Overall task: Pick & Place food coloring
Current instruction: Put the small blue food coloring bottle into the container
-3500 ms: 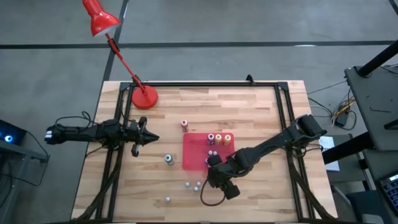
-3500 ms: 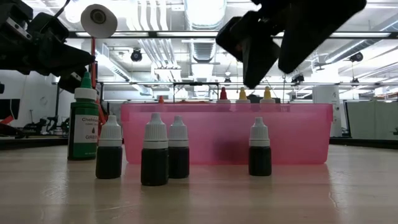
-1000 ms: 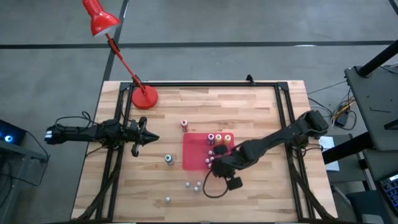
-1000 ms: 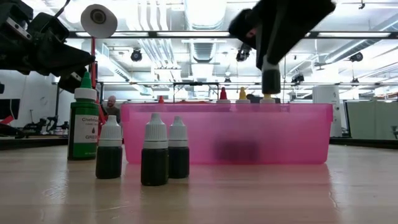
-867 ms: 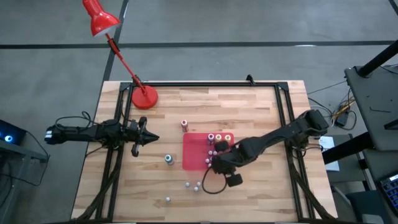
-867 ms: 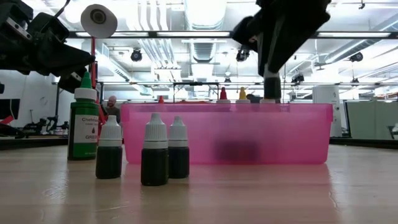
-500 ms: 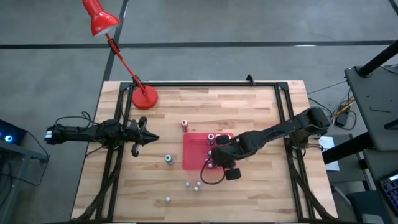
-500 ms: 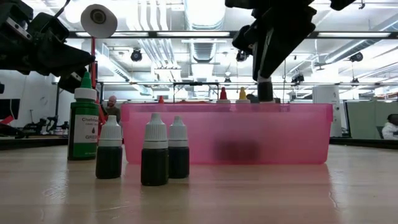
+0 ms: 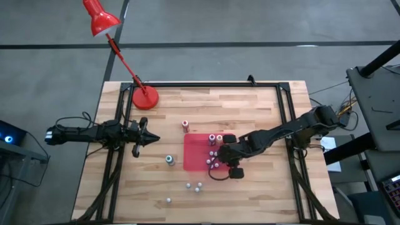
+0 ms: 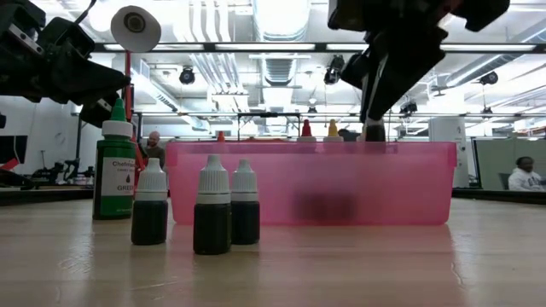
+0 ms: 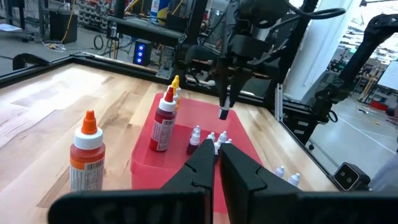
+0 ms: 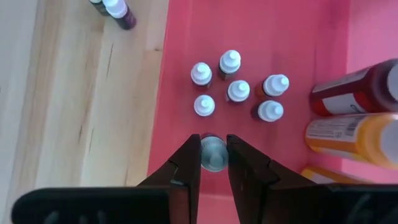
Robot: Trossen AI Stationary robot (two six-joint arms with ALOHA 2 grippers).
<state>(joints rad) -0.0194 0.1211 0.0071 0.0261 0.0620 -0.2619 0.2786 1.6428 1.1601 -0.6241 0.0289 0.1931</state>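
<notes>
The right end effector (image 12: 213, 163) hangs over the pink tray (image 9: 195, 154) near the middle of the surface (image 9: 262, 194), its fingers pinched narrow on one small food coloring bottle (image 12: 213, 152). That bottle stands upright, long axis vertical, pale cap up toward the wrist camera. Below it in the tray, six more small bottles (image 12: 237, 91) stand upright in a tight cluster, caps up. Three taller bottles (image 11: 164, 115) line the tray's far side, also upright. Outside the tray, four small dark bottles (image 10: 212, 217) stand on the bare wood toward the surface's front edge, and a green bottle (image 10: 113, 170) stands beside them. The left end effector (image 9: 152, 139) waits near the left edge, fingers closed together on nothing.
</notes>
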